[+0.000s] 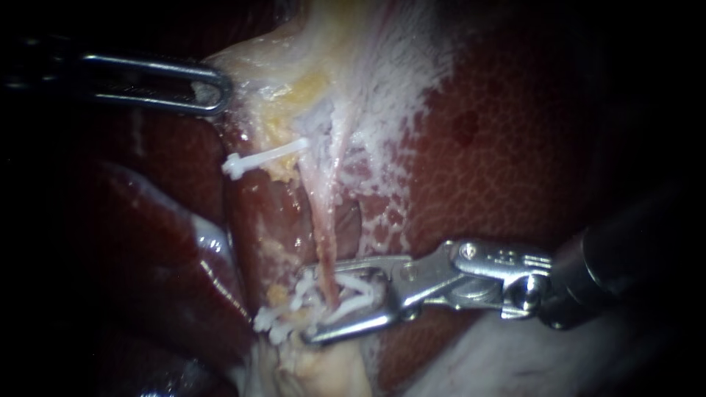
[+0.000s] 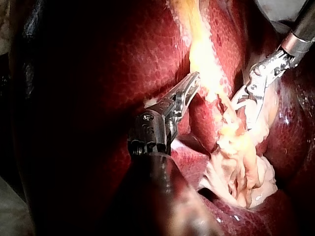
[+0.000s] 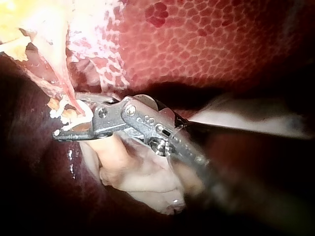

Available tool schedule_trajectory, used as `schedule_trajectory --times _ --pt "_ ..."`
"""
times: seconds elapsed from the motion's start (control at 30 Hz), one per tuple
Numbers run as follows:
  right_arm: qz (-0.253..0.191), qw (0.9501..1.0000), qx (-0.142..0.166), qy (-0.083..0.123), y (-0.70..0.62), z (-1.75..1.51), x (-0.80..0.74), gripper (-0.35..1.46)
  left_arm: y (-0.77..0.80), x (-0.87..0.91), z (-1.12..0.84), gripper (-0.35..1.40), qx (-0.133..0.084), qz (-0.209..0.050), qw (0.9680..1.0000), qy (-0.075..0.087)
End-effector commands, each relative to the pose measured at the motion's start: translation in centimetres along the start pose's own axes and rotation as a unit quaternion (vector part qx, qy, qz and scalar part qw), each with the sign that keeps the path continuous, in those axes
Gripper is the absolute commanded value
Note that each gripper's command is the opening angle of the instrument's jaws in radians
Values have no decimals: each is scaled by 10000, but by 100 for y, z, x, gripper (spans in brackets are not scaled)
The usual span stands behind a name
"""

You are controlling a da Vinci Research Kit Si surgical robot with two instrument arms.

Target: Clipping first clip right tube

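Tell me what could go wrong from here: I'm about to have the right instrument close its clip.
1. The right instrument holds an open clip astride the thin tube, right beside a cluster of other clips; closing might catch one or seat badly.
2. Pale strands of tissue lie beside the tube and could get clipped in with it.

Light falls bright on central tissue [image 1: 353, 81], edges lie in shadow (glare off the right instrument [image 1: 307, 303] and wet liver [image 1: 209, 250]).
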Motion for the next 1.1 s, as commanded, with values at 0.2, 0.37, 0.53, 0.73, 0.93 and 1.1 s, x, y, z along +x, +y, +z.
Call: schedule_trajectory --times 0.2,0.37,0.53,0.73,0.93,1.1 --pt "185 9998 -1 -6 4 -3 -5 41 0 1 1 -35 -3 3 10000 -2" --pt "285 9996 2 -13 4 -3 -11 39 0 1 1 -35 -5 4 10000 -3" --pt "305 9995 3 -18 4 -4 -14 38 0 2 2 -35 -5 5 10000 -3" --pt "364 9993 2 -16 5 -4 -14 37 1 2 2 -35 -6 7 10000 -4" --pt "490 9988 -2 -9 5 -4 -12 27 1 3 2 -35 -6 8 10000 -4" --pt "781 9969 -22 1 9 -7 -14 -11 1 3 2 -35 -7 10 10000 -5"
